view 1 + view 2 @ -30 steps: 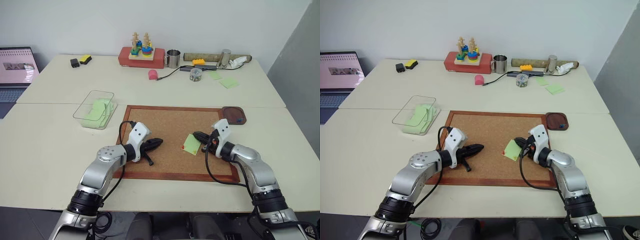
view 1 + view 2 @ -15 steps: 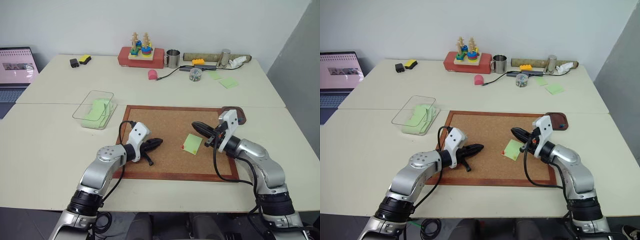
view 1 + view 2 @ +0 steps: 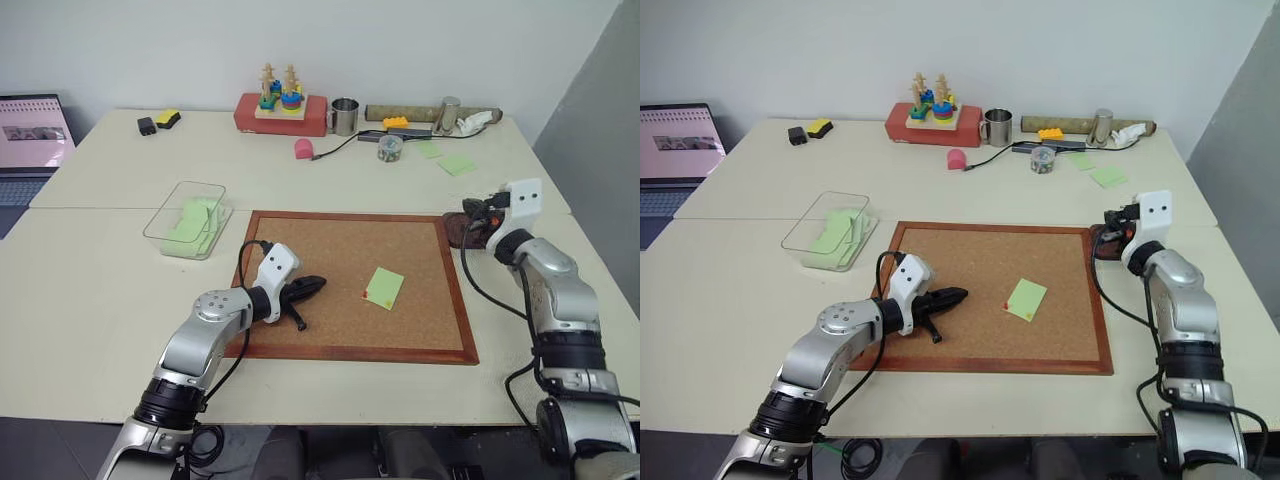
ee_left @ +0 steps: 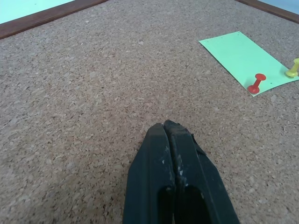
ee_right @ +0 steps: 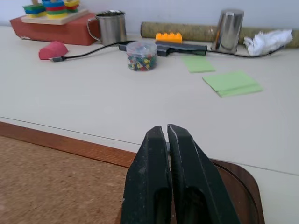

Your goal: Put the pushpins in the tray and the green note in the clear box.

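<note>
The green note (image 3: 386, 287) lies flat on the cork board, right of its middle. A red pushpin (image 4: 256, 83) and a pale yellow pushpin (image 4: 293, 69) stand at the note's edge. My left gripper (image 3: 312, 285) rests shut on the cork, left of the note, with nothing in it. At the board's far right corner my right gripper (image 3: 476, 215) is shut just over the near rim of the brown tray (image 5: 240, 184), covering most of it, and a small pale thing shows between its fingers. The clear box (image 3: 190, 218) stands left of the board and holds green notes.
The framed cork board (image 3: 330, 250) fills the table's middle. Along the back edge are a red block with a stacking toy (image 3: 282, 110), a metal mug (image 3: 346, 116), a jar of pins (image 5: 141, 55), loose green notes (image 3: 458, 164) and a cable. A laptop (image 3: 35, 135) sits far left.
My right gripper has left the green note, risen and swung right and away to the tray at the board's corner. The left gripper has stayed put.
</note>
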Controlling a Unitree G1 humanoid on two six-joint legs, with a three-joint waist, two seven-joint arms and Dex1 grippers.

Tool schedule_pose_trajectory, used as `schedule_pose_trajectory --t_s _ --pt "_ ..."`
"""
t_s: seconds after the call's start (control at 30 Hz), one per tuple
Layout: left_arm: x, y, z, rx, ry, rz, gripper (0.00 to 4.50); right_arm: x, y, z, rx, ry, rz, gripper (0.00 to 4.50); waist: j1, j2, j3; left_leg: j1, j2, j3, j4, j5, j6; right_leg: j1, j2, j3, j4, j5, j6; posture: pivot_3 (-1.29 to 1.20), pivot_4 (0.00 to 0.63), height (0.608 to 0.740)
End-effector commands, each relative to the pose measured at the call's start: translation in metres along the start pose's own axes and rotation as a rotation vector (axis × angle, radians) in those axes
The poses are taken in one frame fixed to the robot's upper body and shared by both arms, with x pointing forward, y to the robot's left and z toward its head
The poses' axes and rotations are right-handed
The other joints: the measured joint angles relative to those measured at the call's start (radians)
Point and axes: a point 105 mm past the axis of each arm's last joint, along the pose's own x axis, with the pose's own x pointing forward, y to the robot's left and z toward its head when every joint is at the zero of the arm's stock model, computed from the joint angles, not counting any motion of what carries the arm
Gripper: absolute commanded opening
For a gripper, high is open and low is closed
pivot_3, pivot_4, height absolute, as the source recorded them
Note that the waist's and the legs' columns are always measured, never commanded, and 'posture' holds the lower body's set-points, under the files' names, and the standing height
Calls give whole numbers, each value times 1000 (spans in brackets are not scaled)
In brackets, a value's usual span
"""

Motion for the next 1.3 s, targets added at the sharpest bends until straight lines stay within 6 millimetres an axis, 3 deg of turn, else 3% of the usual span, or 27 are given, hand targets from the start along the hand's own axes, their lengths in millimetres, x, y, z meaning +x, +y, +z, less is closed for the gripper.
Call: schedule_pose_trajectory --t_s 0.03,0.17,0.27,0.5,0.73,0.8,0.9,1.03,1.1,1.17,1.3 --pt "0 0 -5 3 29 1 0 9 -16 0 14 7 -22 47 0 0 0 0 0 0 0 0 0 0 0 0 0 0 0 0 150 740" --pt "-3 1 -5 5 29 11 0 14 -20 -8 62 28 -29 47 0 0 0 0 0 0 0 0 0 0 0 0 0 0 0 0 150 740" --pt "-8 2 -7 2 34 24 0 14 -27 -12 79 39 -56 563 -3 0 0 0 0 0 0 0 0 0 0 1 0 0 0 0 150 740" --pt "-9 2 -8 3 39 32 0 12 -30 -12 78 25 -38 2194 -18 0 0 0 0 0 -1 0 0 0 0 1 0 0 0 0 150 740" --pt "-5 4 -5 5 33 25 0 7 -28 15 83 -88 9 3678 -20 0 0 0 0 0 0 0 0 0 0 1 0 0 0 0 150 740" --pt "-5 4 -5 4 31 24 0 2 -17 22 56 -112 74 4071 -19 1 0 0 0 0 0 0 0 0 0 0 0 0 0 0 150 740" --pt "-5 4 -5 2 32 21 0 -12 14 21 -60 -114 248 4071 -17 0 0 -1 0 -1 0 0 0 0 0 0 0 0 0 0 150 740" --pt "-5 5 -6 4 33 20 0 -43 65 3 -100 -54 517 4071 -14 1 0 -1 0 -2 0 0 0 0 0 -1 0 -1 2 0 150 740" --pt "-5 5 -6 7 34 21 0 -61 88 -15 -183 19 643 4071 -14 1 0 -1 0 -1 0 0 0 0 0 -1 0 -1 2 0 150 740" --pt "-6 6 -6 8 34 22 0 -76 104 -29 -232 75 732 4071 -15 1 0 -1 0 -1 0 0 0 0 0 -1 0 -3 5 0 150 740" --pt "-6 5 -6 8 34 18 0 -90 126 -37 -183 94 812 4071 -14 1 0 0 0 -1 0 0 0 0 0 -1 0 -3 5 0 150 740"
